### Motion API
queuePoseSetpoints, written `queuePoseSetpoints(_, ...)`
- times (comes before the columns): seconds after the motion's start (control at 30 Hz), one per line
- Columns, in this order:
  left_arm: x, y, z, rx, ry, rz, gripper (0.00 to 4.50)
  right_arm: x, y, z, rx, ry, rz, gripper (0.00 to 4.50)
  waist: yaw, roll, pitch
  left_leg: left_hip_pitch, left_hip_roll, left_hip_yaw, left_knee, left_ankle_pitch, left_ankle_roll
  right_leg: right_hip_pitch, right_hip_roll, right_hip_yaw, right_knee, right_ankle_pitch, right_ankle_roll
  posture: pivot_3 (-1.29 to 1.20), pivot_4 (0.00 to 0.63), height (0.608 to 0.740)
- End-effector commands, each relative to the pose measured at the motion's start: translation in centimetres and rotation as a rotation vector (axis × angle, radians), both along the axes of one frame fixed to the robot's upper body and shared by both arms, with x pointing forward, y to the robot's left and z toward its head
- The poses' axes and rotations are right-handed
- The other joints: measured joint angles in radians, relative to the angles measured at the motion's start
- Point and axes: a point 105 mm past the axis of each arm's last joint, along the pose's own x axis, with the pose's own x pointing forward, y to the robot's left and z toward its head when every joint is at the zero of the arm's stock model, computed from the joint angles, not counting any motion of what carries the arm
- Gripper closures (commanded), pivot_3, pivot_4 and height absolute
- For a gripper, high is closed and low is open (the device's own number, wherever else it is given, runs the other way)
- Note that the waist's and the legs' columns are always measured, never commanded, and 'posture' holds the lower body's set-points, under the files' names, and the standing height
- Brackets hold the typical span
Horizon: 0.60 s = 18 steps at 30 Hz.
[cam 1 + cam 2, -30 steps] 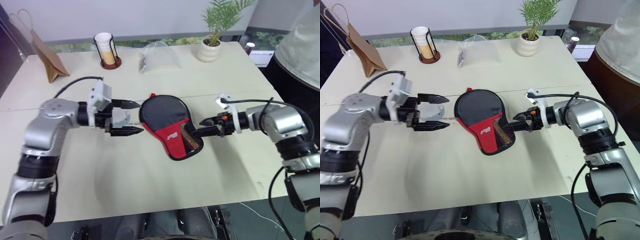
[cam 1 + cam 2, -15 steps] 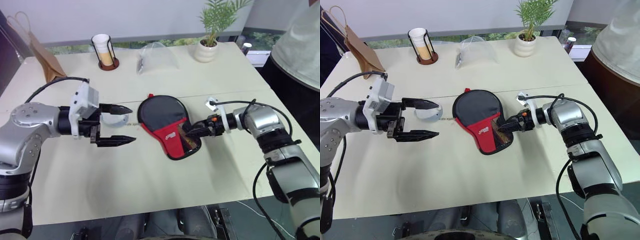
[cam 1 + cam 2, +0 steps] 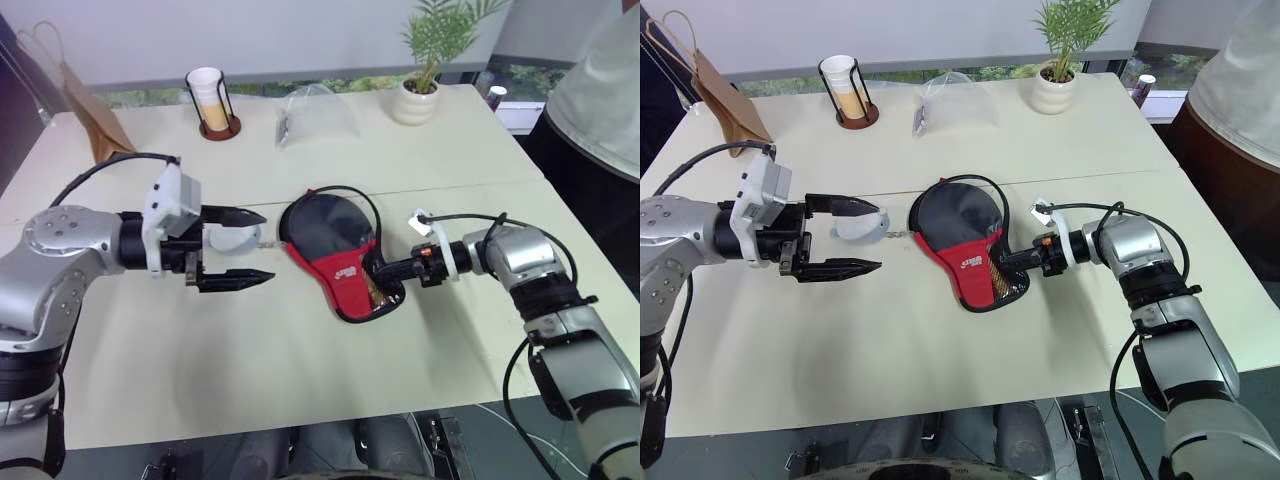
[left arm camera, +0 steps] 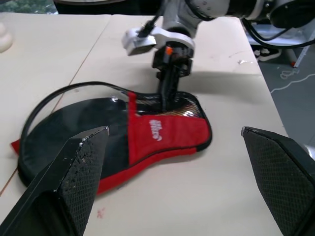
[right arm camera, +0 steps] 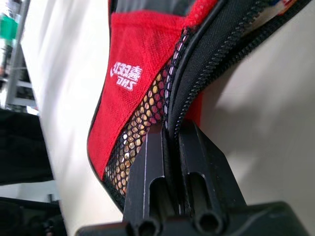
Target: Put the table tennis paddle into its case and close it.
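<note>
- Case (image 3: pixel 340 255): we see it lying flat near the middle of the table (image 3: pixel 300 360), round end toward 12 o'clock, red logo panel and mesh pocket toward 5 o'clock. Its zipped edge is lifted into a loop along the round end, so it is not closed yet.
- Table tennis paddle: we judge it to be inside, since wood shows behind the mesh in the right wrist view, but we cannot tell how it sits.
- Our right gripper (image 3: pixel 375 270) comes in from 3 o'clock, fingers pinched narrow on the case's zipper edge at the handle end.
- Our left gripper (image 3: pixel 245 247) hangs just off the case at 9 o'clock, fingers spread wide and holding nothing; a small white piece (image 3: pixel 238 239) lies by them.
- To do this step well, we should keep the right pinch firm on the edge and bring the left fingers in to steady the round end before closing.
- We should watch that the fabric does not bunch and that the case does not slide.
</note>
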Motion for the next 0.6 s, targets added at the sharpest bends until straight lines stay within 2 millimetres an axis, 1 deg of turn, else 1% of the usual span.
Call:
queuePoseSetpoints(0.03, -0.2, -0.2, 0.3, 0.015, -0.037, -0.010, 0.00, -3.4, 0.3, -1.7, -0.001, 0.149, -0.008, 4.47, 0.003, 0.000, 0.000, 0.000, 0.000, 0.000, 0.000, 0.000, 0.000, 0.000, 0.000, 0.000, 0.000, 0.000, 0.000, 0.00, 0.150, 0.740)
queuePoseSetpoints(0.17, -0.2, -0.2, 0.0, 0.018, -0.038, -0.010, 0.00, -6.5, 0.3, -1.3, 0.010, 0.193, -0.010, 4.47, 0.005, 0.000, 0.000, 0.000, 0.000, 0.000, 0.000, 0.000, 0.001, 0.001, -0.001, 0.000, -0.001, 0.000, 0.000, 0.00, 0.150, 0.740)
queuePoseSetpoints(0.27, -0.3, -0.4, -0.1, 0.017, -0.036, -0.016, 0.00, -8.0, 0.2, -0.8, 0.028, 0.217, -0.039, 4.47, 0.005, 0.000, 0.000, 0.000, 0.000, 0.000, 0.000, -0.001, 0.001, 0.001, -0.001, 0.000, -0.001, -0.001, 0.000, 0.00, 0.150, 0.740)
queuePoseSetpoints(0.47, -0.2, -0.6, -0.3, 0.013, -0.034, -0.023, 0.00, -10.4, 0.3, -0.4, 0.048, 0.219, -0.088, 4.47, 0.006, 0.000, 0.000, 0.000, 0.000, 0.000, 0.000, -0.001, 0.001, 0.001, -0.001, 0.000, -0.001, -0.002, -0.003, 0.00, 0.150, 0.740)
queuePoseSetpoints(0.6, -0.1, -0.7, -0.5, 0.012, -0.032, -0.026, 0.00, -11.2, 0.5, -0.5, 0.063, 0.192, -0.128, 4.47, 0.006, 0.000, 0.000, 0.000, 0.000, 0.000, 0.000, -0.001, 0.001, 0.000, -0.001, 0.000, -0.001, -0.002, -0.003, 0.00, 0.150, 0.740)
